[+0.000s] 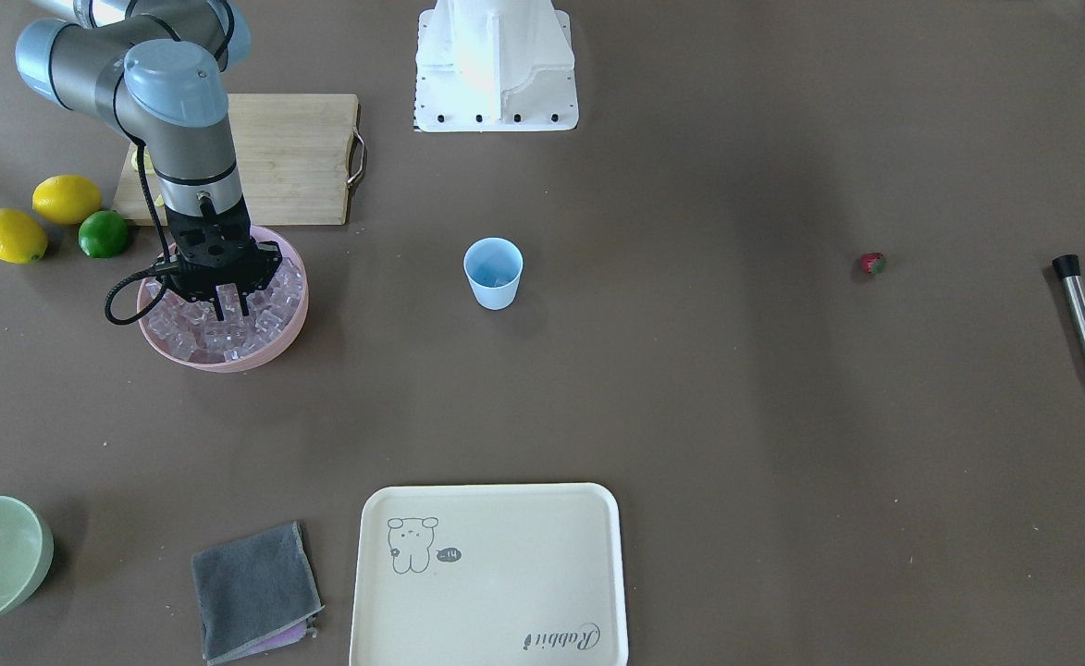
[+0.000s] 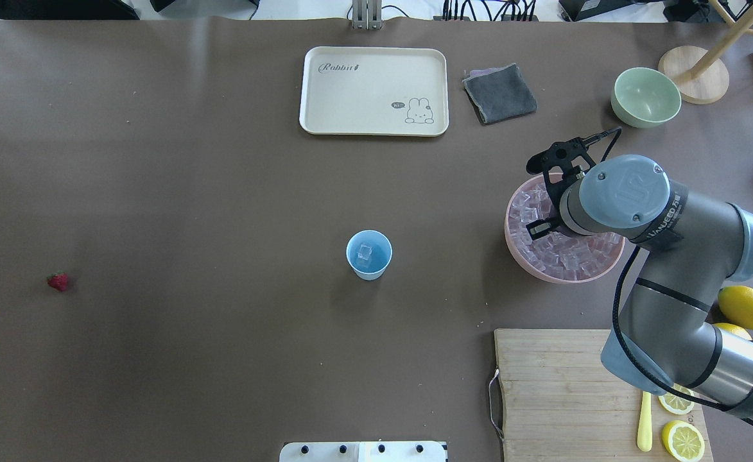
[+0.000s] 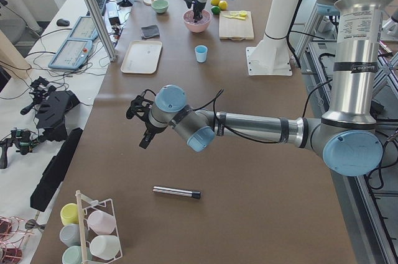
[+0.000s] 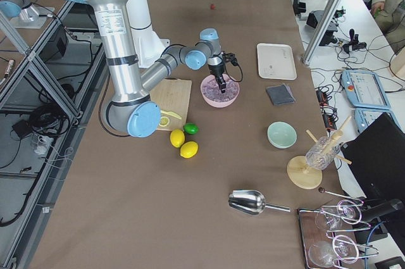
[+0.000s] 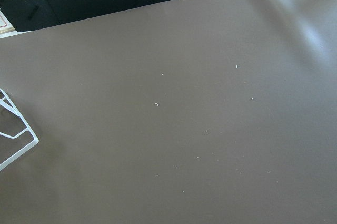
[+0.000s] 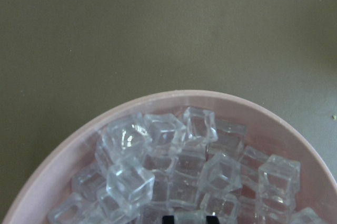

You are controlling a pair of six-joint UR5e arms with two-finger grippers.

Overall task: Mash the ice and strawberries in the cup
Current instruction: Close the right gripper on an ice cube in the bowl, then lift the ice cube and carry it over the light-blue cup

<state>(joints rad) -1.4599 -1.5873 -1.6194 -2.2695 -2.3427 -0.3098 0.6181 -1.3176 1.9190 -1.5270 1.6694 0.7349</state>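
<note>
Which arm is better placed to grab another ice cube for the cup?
Right. The right gripper hangs over the pink bowl, fingertips at the ice; the left arm is away at the table's other end.

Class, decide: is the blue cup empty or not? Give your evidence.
Not empty. The overhead view shows clear ice lying in the upright cup; the strawberry lies outside it, far off.
</note>
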